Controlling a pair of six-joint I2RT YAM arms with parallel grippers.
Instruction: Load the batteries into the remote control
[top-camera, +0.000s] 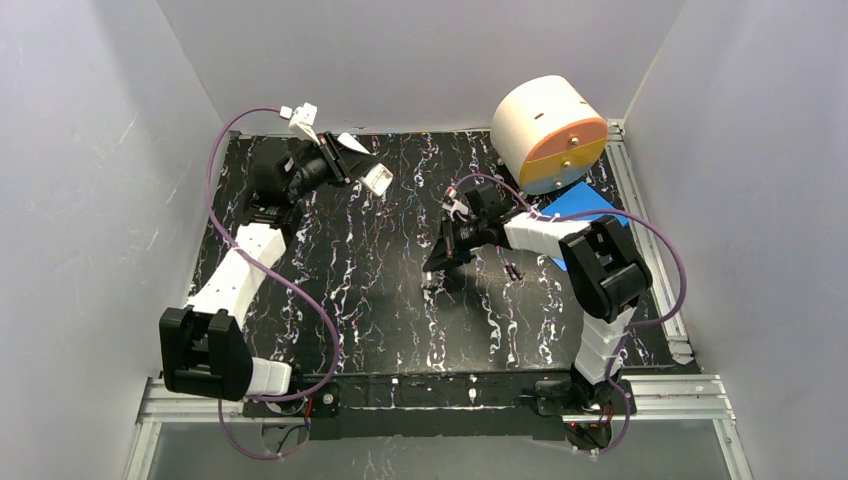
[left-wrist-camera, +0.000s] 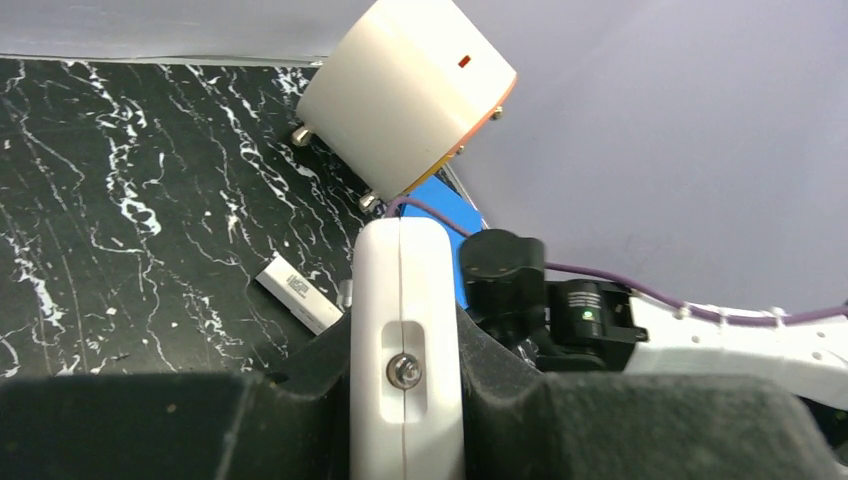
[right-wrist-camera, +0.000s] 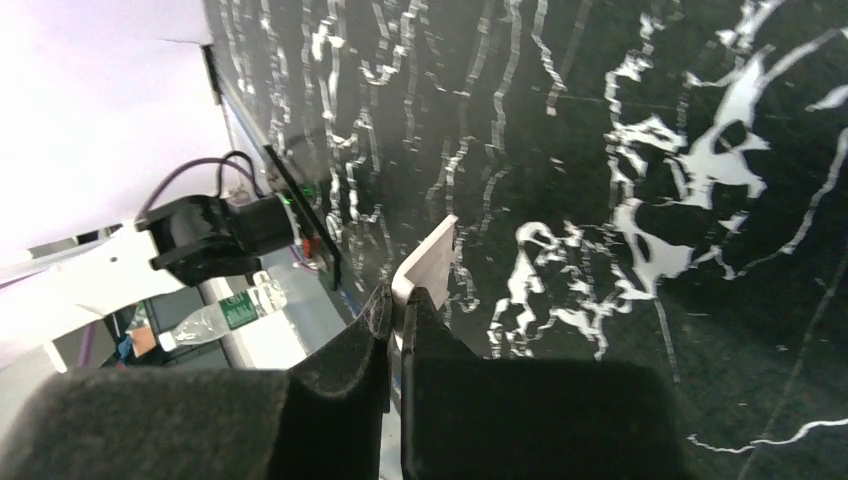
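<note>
Above the back of the black marbled table (top-camera: 380, 300), the left gripper (left-wrist-camera: 405, 350) is closed tight on the remote control (left-wrist-camera: 404, 280). The white bar sticks out between its fingers, off the surface. Near the middle, the right gripper (right-wrist-camera: 398, 310) is almost fully closed and pinches a thin white plate (right-wrist-camera: 428, 258), well apart from the remote control.

Top cam looks down on whole table (top-camera: 380, 300) from behind; wrist cams close, low, share its surface.
</note>
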